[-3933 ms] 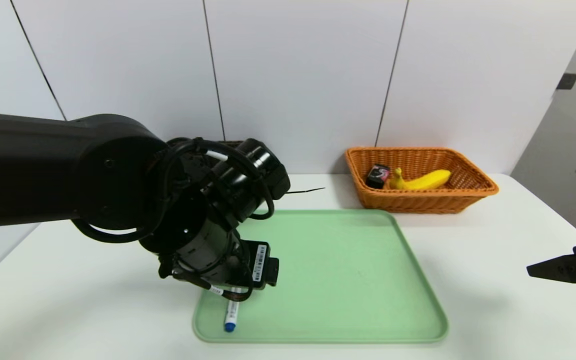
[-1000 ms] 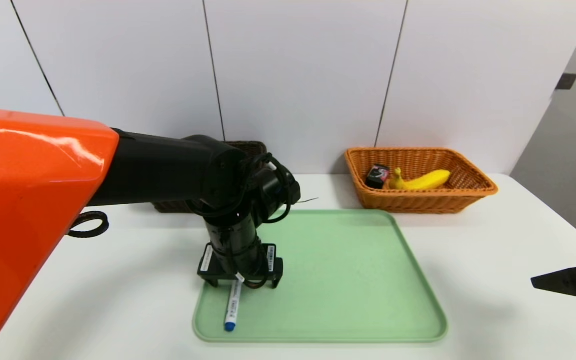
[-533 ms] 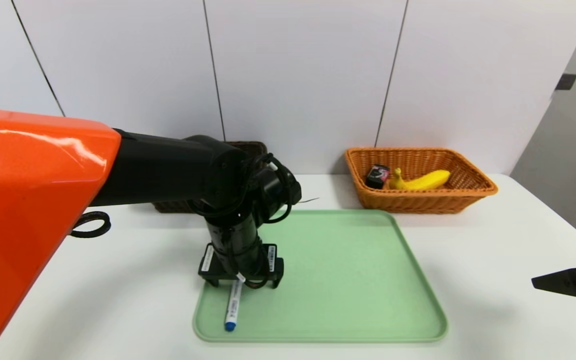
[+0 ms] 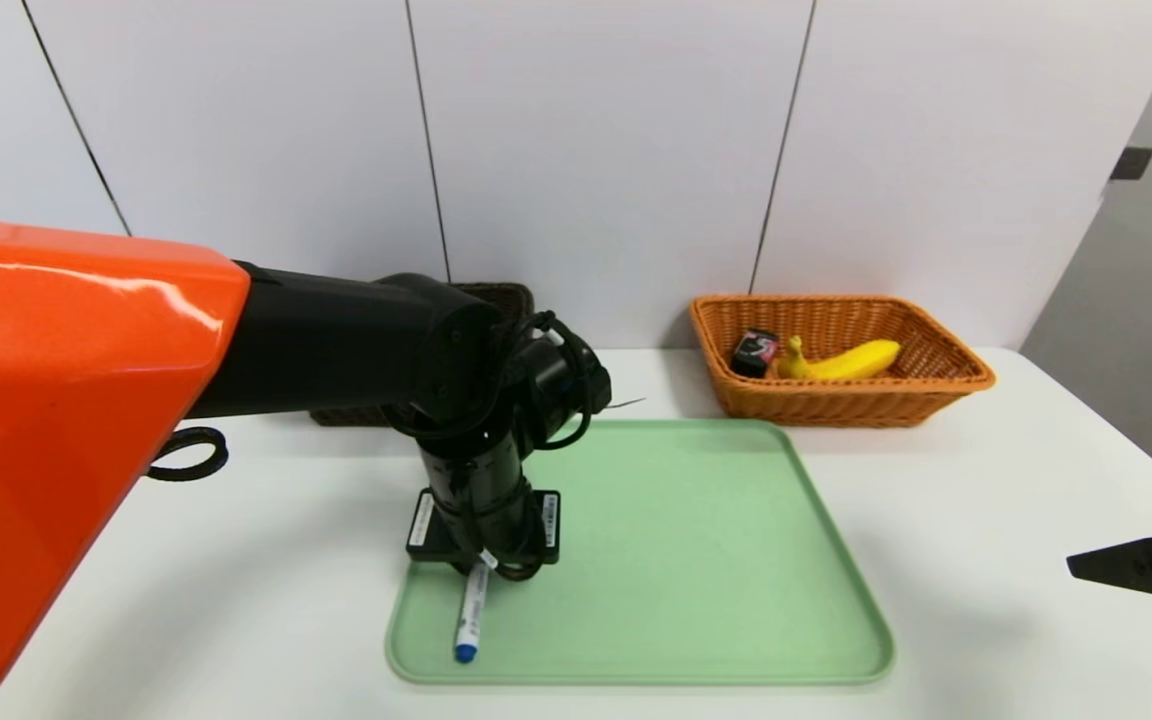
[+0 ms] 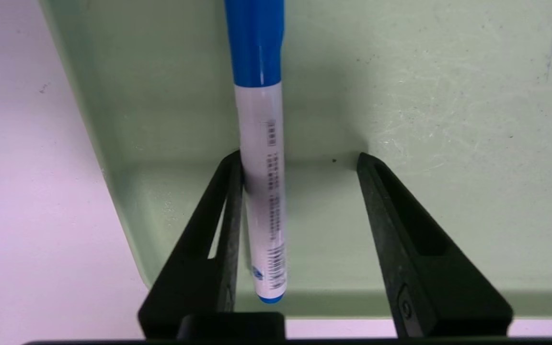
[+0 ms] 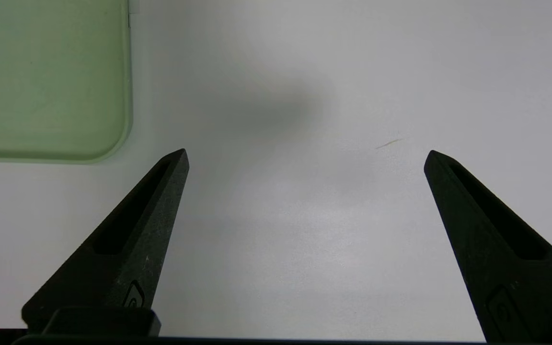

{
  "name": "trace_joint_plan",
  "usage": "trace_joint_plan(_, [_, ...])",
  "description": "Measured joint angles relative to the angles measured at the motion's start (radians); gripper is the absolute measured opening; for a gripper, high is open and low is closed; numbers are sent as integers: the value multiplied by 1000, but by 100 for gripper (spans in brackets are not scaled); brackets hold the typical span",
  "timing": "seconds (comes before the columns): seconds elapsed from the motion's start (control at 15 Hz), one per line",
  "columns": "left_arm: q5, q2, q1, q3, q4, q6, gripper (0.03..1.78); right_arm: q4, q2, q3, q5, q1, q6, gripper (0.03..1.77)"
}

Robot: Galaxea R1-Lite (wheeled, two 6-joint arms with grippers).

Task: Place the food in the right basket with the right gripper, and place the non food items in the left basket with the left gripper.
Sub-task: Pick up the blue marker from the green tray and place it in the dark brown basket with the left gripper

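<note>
Bare tray (image 4: 696, 560) right of marker (image 4: 469, 618)

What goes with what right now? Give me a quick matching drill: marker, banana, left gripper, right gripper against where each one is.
Things:
1. marker
2. banana
3. left gripper
4. right gripper

Places:
A. in the orange basket
B. hanging over bare table, beside the tray
C. lying on the green tray near its left edge
D. down on the tray, astride the marker, one finger against it and a gap to the other

Pairs: 1-C, 2-A, 3-D, 4-B
</note>
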Motion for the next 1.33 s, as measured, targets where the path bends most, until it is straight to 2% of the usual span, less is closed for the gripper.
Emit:
trace_joint_plan(0.07, [0,0,0,0,0,0,61,0,-1,0,0,0,0,170])
trace_joint_plan(0.13, [0,-1,0,0,1,0,16,0,-2,0,0,0,0,170])
trace_joint_plan(0.53, [0,-10,0,4,0,-2,16,0,-20,14,0,0,0,170])
trace_joint_plan(0.8, [-3,-81,-25,-14,-2,9,16,0,-33,21,0,0,1,170])
trace_joint_plan(1.13, [-1,-251,-37,-144,-4,14,16,0,-45,22,-1,0,0,170])
trace_joint_plan(1.33, [1,-324,39,-255,-21,-6,16,0,-51,25,-1,0,2,170])
